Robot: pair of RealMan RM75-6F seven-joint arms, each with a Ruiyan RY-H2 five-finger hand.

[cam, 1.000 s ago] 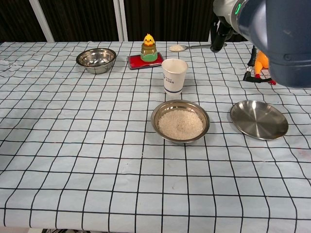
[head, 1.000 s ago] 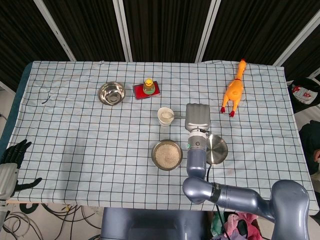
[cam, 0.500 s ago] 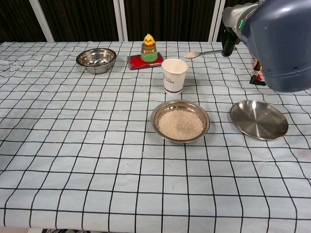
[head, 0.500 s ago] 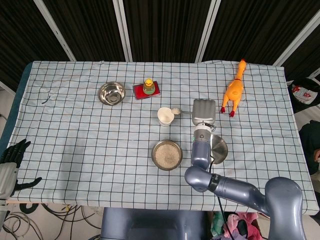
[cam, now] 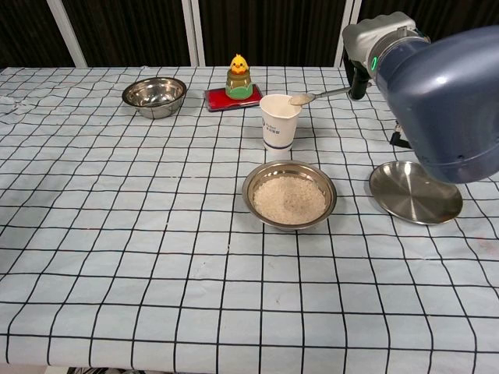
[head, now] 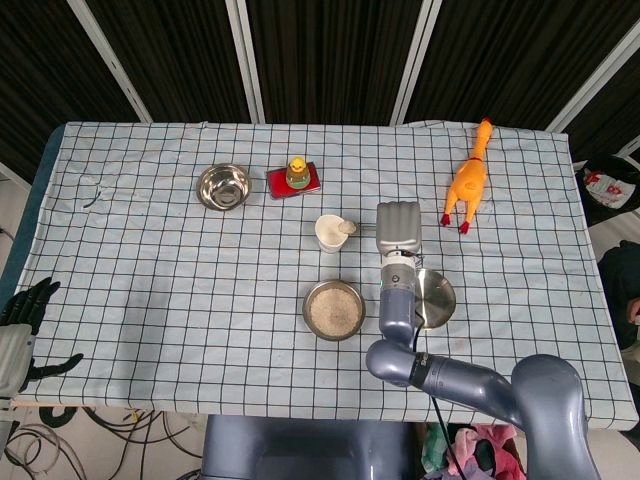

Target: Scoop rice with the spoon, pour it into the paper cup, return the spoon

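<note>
- My right hand [head: 400,228] has swung back toward the paper cup [cam: 280,121]; its fingers stay clamped on the spoon [cam: 321,95].
- The rice bowl [cam: 289,195] sits just in front of the cup.
- The loaded spoon bowl, just right of the cup half a second ago, now hovers at its rim, ready to tip.
- My left hand [head: 22,325] idles off the surface, fingers apart.

the right arm [head: 455,385] is smooth blue-grey metal in rounded segments, with a small green light near the wrist. the right hand [head: 399,229] is pale grey, the left hand [head: 22,322] black-fingered on a grey base.
</note>
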